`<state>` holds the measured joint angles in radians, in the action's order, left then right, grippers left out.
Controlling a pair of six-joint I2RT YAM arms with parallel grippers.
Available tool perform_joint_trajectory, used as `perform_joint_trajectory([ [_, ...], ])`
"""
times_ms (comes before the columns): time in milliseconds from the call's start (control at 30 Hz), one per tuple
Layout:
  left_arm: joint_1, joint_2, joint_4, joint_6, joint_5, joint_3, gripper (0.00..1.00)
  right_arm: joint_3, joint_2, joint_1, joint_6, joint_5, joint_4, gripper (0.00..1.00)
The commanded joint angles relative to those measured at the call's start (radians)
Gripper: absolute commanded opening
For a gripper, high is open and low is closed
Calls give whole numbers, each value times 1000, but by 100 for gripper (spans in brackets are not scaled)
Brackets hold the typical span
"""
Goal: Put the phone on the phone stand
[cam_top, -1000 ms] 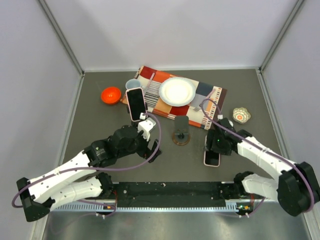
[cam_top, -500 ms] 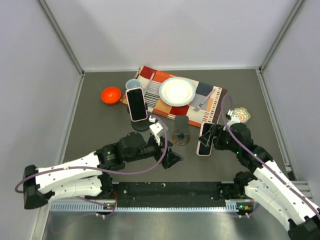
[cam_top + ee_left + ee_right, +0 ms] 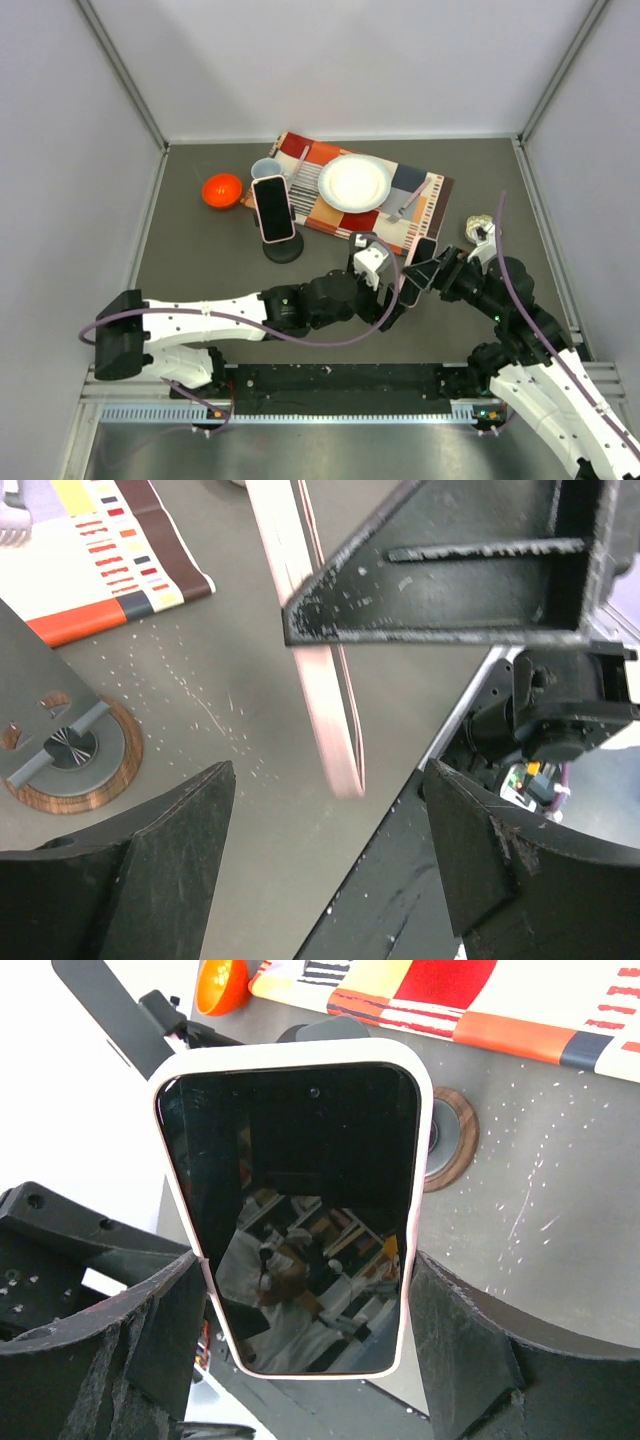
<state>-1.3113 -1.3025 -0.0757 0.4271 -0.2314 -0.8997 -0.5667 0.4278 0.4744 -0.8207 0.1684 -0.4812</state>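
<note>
My right gripper [image 3: 424, 274] is shut on a pink-cased phone [image 3: 411, 276] and holds it tilted above the table. In the right wrist view the phone [image 3: 300, 1210] stands upright between the fingers [image 3: 470, 1360], its dark screen facing the camera. The phone stand, a grey plate on a round wooden base [image 3: 452, 1140], is just behind the phone; the top view shows only its top [image 3: 359, 241] behind my left wrist. My left gripper [image 3: 392, 306] is open and empty beside the held phone, whose pink edge [image 3: 322, 690] hangs in front of it. The stand base [image 3: 70, 765] lies to its left.
A second phone [image 3: 272, 208] leans on a black stand at the left. A striped placemat [image 3: 400, 205] carries a white plate [image 3: 355, 182] and a fork. An orange bowl [image 3: 222, 189], a blue cup [image 3: 265, 168] and a small patterned dish [image 3: 482, 228] stand around it.
My right gripper has lifted the phone off the table and tipped it upright near the stand. My left arm has swung right, from beside the second phone to the centre.
</note>
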Motion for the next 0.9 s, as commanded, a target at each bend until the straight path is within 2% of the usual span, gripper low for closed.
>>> perform_joint_trajectory([
  [0,-3,-43,-73,35,-65,-82,79,-65,-15,10,-41,25,36,0],
  [367,-3,-165,-76,38,-31,-183,48,-70,-106,9,-78,19,-40,0],
  [467,-3,-167,-67,30,-19,-186,31,-84,-103,10,-77,28,-42,0],
  [500,-3,-161,-62,26,-16,-188,14,-90,-95,9,-72,31,-40,0],
  [533,-3,-155,-56,12,-14,-188,7,-96,-90,10,-55,39,-42,1],
  [567,-3,-147,-38,4,-16,-188,1,-113,-83,10,-43,46,-40,16],
  [633,-2,-110,-16,2,-28,-177,0,-134,-49,9,20,80,-37,42],
  [667,3,-92,-18,-8,-20,-150,0,-166,-34,10,52,98,-36,64],
  [767,30,-8,-7,-48,84,-90,0,-251,34,10,204,195,-39,84],
  [800,41,44,22,-68,151,-76,0,-272,46,12,241,267,-39,88],
  [867,72,109,60,-82,197,-32,0,-321,78,12,337,353,-42,93],
])
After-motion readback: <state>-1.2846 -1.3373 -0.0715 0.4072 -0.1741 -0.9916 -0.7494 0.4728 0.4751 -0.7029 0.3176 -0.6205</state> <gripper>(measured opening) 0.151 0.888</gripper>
